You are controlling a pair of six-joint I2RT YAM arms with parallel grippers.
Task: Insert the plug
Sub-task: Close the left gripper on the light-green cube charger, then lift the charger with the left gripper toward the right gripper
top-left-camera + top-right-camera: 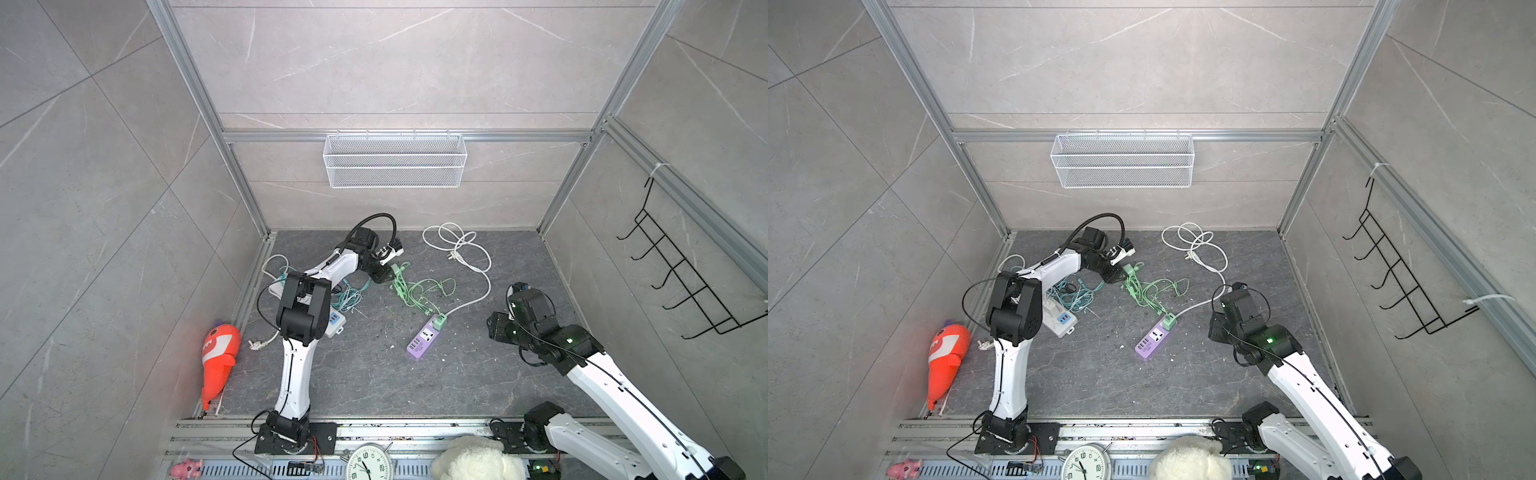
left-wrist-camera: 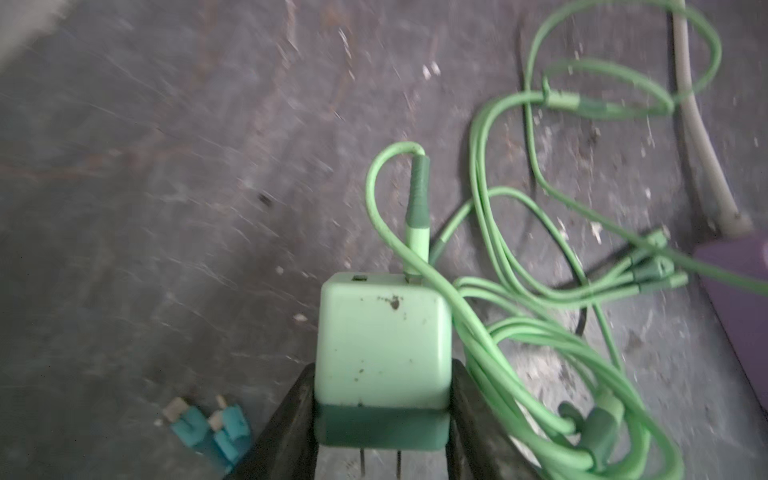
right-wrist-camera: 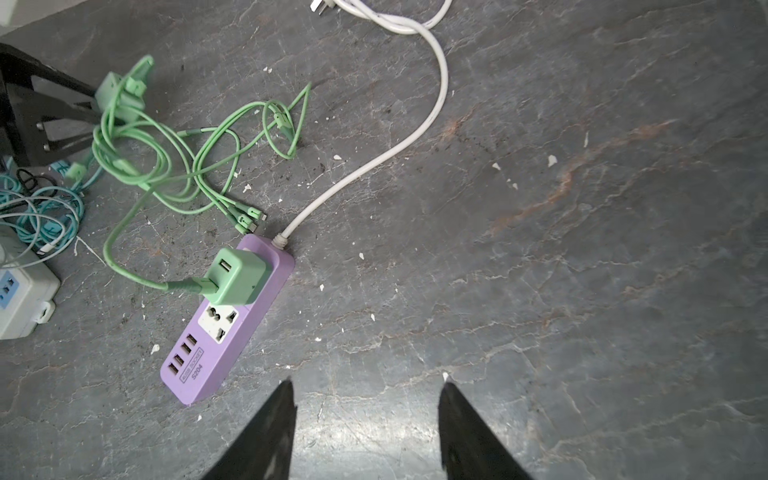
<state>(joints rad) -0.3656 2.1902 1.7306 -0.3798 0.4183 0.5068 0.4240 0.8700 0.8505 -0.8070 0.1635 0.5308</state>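
My left gripper (image 1: 387, 272) (image 2: 382, 374) is shut on a light green cube plug (image 2: 382, 345) (image 1: 395, 269) (image 1: 1128, 269), at the back middle of the floor. Its two prongs show below the dark green base, and its green cable (image 2: 540, 332) trails in loops. The purple power strip (image 1: 423, 340) (image 1: 1152, 341) (image 3: 224, 332) lies mid-floor. A second green plug (image 3: 239, 276) sits in the strip's end socket, and the white socket (image 3: 218, 324) beside it is free. My right gripper (image 3: 366, 384) (image 1: 496, 330) hangs open and empty, just right of the strip.
A white power strip (image 1: 334, 324) (image 3: 20, 299) and tangled teal cables (image 1: 351, 297) lie under the left arm. The purple strip's white cord (image 1: 461, 249) coils at the back. An orange toy (image 1: 220, 357) lies at the left wall. A wire basket (image 1: 395, 160) hangs on the back wall.
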